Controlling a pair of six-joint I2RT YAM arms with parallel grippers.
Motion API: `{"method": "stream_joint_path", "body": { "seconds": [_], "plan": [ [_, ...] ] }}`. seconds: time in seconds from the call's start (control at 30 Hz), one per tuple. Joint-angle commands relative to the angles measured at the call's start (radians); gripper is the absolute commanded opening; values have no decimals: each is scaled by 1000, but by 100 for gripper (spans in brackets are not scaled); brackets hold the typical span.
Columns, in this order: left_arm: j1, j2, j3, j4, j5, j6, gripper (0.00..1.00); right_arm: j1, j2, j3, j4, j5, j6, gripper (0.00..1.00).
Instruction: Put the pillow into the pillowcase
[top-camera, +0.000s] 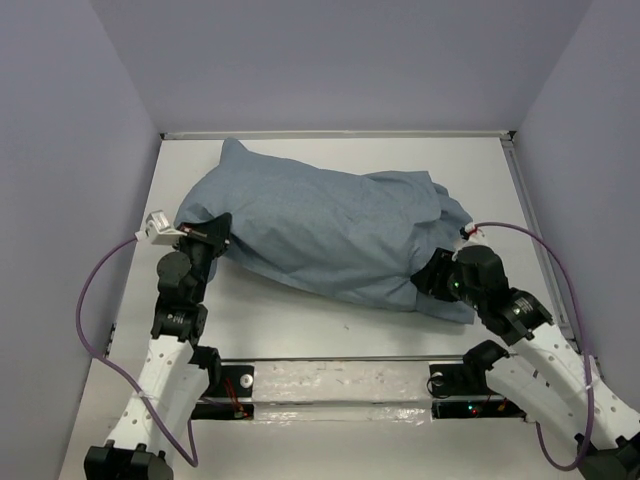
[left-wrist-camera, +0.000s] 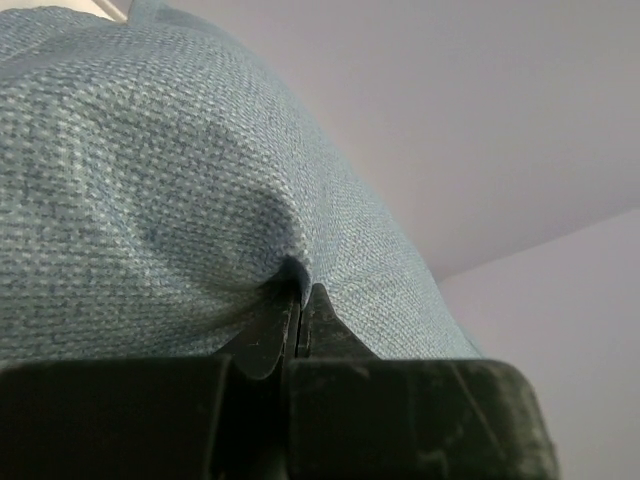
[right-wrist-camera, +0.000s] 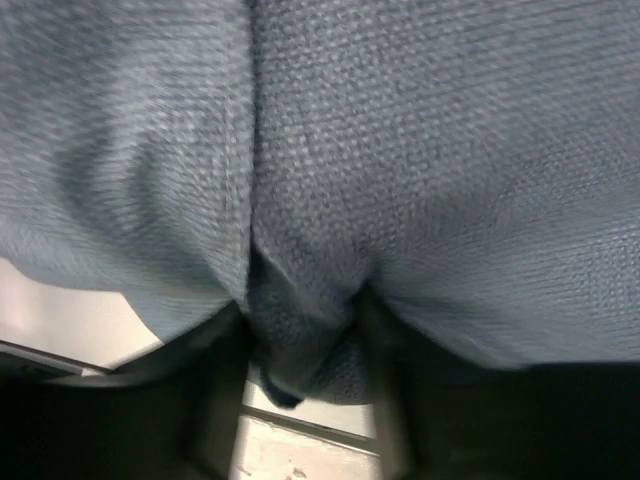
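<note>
Where the white counter (top-camera: 300, 325) meets the plain lavender-grey walls (top-camera: 70, 150) that box it in, the pillowcase (top-camera: 320, 225) is held up across the middle, plump and rumpled, its blue-grey cloth hiding whatever fills it. From overhead, both arms reach to its near edge, the left gripper (top-camera: 214, 232) at its left end and the right gripper (top-camera: 428, 272) at its right corner, but the cloth and wrists cover the fingertips there. The left wrist view settles that side: the jaws are clenched together on a small pucker of the weave. The right wrist view is blurred; a hanging fold sits between the parted fingers (right-wrist-camera: 215, 385), and I cannot tell whether they press it. Purple cables (top-camera: 90, 300) loop out from each arm, and a taped clear rail (top-camera: 340, 385) joins the two bases.
</note>
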Motion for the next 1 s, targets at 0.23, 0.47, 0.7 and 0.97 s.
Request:
{"method": "stream_joint_path", "body": {
  "seconds": [0.23,0.47,0.7,0.97],
  "plan": [
    [2,-152,350,-76,27,178,0,24,8,395,-157,48,-135,0],
    [2,-226,641,-328,-22,324,0,24,64,909,-389,-189,-185,0],
    [2,-208,733,-559,59,353,0,24,75,928,-370,-54,-177,0],
    [2,-32,411,-266,96,177,56,-77,415,710,-7,74,-229,0]
  ]
}}
